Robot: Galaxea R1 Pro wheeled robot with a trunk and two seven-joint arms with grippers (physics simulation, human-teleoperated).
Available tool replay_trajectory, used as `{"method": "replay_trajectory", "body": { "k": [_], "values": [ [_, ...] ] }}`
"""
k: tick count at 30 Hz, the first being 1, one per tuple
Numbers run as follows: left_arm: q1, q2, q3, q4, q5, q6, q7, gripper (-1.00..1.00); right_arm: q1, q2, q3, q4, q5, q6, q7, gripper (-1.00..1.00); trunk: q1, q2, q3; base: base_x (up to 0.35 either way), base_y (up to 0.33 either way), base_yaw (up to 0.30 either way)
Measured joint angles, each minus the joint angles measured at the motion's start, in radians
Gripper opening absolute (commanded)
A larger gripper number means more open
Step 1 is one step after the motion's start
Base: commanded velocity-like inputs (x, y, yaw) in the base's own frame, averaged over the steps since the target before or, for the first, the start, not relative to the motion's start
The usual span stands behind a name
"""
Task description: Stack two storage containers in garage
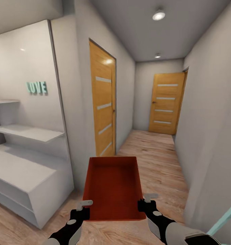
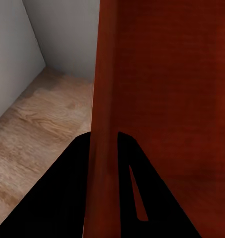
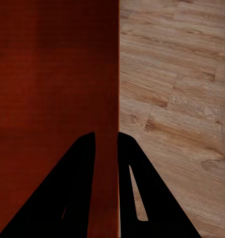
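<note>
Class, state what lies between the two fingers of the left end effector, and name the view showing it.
The left wall of the red-orange open-top storage container stands between the fingers, seen in the left wrist view.

The one piece of text you can read is the word "LOVE" (image 1: 36,87), spelled in raised teal block letters. You see it in the head view, mounted on the glossy white wall panel (image 1: 23,68) at your left, above the upper of the white shelves (image 1: 29,132). Nothing else you can see carries lettering, numbers or a brand.
</note>
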Motion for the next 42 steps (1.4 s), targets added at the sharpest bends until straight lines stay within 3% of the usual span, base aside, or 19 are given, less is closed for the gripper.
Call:
{"method": "replay_trajectory", "body": {
  "k": [17,26,42],
  "values": [
    [0.000,0.001,0.001,-0.004,-0.003,0.005,0.000,-1.00,0.000,0.000,-0.003,0.000,0.001,0.000,0.000,-1.00,0.000,0.000,0.000,0.282,0.045,-0.279],
    [0.000,0.000,-0.001,-0.003,-0.001,0.003,0.000,-1.00,0.000,0.000,-0.002,0.000,0.001,0.000,0.000,-1.00,0.001,0.000,0.000,0.033,0.000,-0.268],
    [0.000,0.001,0.000,-0.002,-0.001,0.002,-0.001,-1.00,0.000,0.000,-0.001,0.000,0.000,0.000,0.000,-1.00,0.000,0.000,0.000,0.250,0.000,-0.019]
  ]
}}
